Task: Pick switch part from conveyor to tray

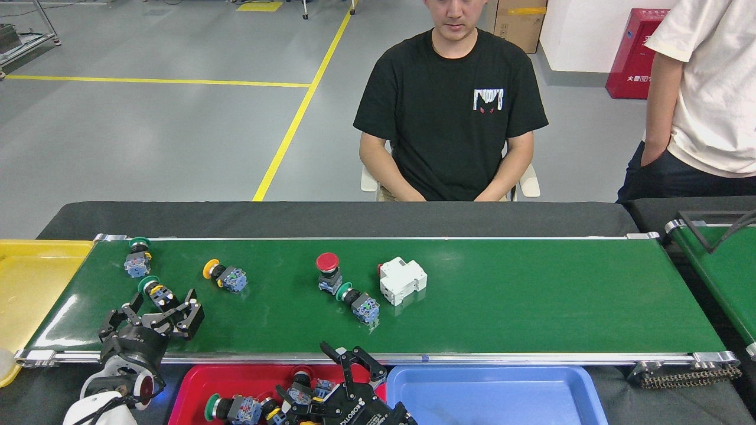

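A green-capped switch part [158, 293] lies on the conveyor [531, 295] near its left end. The left gripper [155, 310] sits spread wide around it. The right gripper [331, 383] hangs spread apart over the red tray [195, 389], beside other switches [236, 407].

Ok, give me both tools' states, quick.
Left tool: open, around a green-capped switch on the conveyor.
Right tool: open over the red tray, empty.

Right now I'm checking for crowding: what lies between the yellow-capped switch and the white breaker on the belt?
Head view: a red-capped switch and a green-capped switch.
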You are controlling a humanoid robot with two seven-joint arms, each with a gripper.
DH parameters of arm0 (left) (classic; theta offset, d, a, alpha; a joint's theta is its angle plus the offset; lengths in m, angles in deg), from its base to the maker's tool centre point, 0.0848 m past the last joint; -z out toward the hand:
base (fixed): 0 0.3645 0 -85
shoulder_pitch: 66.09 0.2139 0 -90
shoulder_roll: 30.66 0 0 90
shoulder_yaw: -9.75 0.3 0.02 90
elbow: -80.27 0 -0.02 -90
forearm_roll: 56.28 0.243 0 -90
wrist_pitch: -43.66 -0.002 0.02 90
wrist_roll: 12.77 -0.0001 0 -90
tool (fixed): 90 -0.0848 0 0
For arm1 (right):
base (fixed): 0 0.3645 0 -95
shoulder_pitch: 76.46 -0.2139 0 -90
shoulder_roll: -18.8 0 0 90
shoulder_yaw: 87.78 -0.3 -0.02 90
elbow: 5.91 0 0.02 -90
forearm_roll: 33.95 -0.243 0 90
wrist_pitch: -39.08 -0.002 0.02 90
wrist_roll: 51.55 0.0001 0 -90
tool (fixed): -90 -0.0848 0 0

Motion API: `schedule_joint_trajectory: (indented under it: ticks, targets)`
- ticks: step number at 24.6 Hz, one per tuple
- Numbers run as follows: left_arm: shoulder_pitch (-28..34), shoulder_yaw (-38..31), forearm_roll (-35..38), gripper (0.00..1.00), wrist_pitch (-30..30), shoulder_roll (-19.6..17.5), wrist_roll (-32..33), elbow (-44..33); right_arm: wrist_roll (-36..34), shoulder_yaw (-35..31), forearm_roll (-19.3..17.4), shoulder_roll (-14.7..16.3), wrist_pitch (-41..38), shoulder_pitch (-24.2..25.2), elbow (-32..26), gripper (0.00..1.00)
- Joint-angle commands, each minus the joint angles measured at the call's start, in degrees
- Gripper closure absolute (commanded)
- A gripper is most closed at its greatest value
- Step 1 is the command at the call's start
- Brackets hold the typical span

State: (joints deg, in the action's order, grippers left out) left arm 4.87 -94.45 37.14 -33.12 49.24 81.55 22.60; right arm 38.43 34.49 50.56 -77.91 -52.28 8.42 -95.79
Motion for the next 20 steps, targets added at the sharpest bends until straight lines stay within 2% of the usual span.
schedule_joint_trajectory:
  ticks: [1, 4, 6, 9, 11, 13, 16, 17, 18, 19, 20]
  targets:
    - [-0.9, 0.3, -0.3, 0.78, 0.0, -1.1, -2.2, 1.1, -1.0, -6.3, -0.2, 2.0, 5.8, 1.3, -3.4, 0.0]
    - [-0.1, 0.6, -0.3, 0.89, 0.3, -1.3, -4.5, 0.9, -2.5, -18.1, -2.1, 6.6, 7.1, 5.3, -6.8, 0.0]
    - [1.2, 0.5, -0.3, 0.93, 1.4, -1.3, -6.2, 0.2, -4.2, -25.4, -6.1, 8.9, 6.8, 10.0, -8.0, 0.0]
    - [4.0, 0.5, -0.5, 0.94, 3.3, -0.6, -6.8, -5.4, -5.2, -34.0, -11.0, 13.1, 5.8, 15.4, -8.2, 0.0]
    - [7.9, 0.5, -1.4, 0.95, 5.7, -0.3, -6.8, -12.2, -5.7, -37.6, -14.2, 14.6, 3.4, 17.3, -7.9, 0.0]
    - [13.7, 0.7, -2.9, 0.94, 10.3, 0.0, -6.7, -20.6, -5.7, -40.2, -15.5, 15.0, 0.3, 18.2, -7.9, 0.0]
    - [23.3, 1.5, -4.9, 0.89, 22.3, 0.1, -6.5, -32.5, -5.7, -40.9, -15.5, 14.8, -0.9, 18.6, -7.9, 0.0]
    - [27.0, 1.5, -5.8, 0.84, 26.4, 0.1, -6.5, -36.2, -5.7, -41.0, -15.5, 14.7, -0.9, 18.5, -7.9, 0.0]
    - [31.1, 1.5, -7.0, 0.71, 30.4, 0.1, -6.5, -40.0, -5.5, -41.0, -15.6, 14.7, -0.9, 18.5, -7.9, 0.0]
    - [33.0, 1.5, -7.3, 0.58, 31.7, 0.3, -6.3, -41.7, -5.5, -41.2, -15.6, 14.7, -0.9, 18.5, -7.9, 0.0]
    - [34.9, 1.6, -7.3, 0.36, 31.8, 1.0, -6.2, -43.1, -5.5, -41.5, -15.6, 14.7, -0.9, 18.5, -7.9, 0.0]
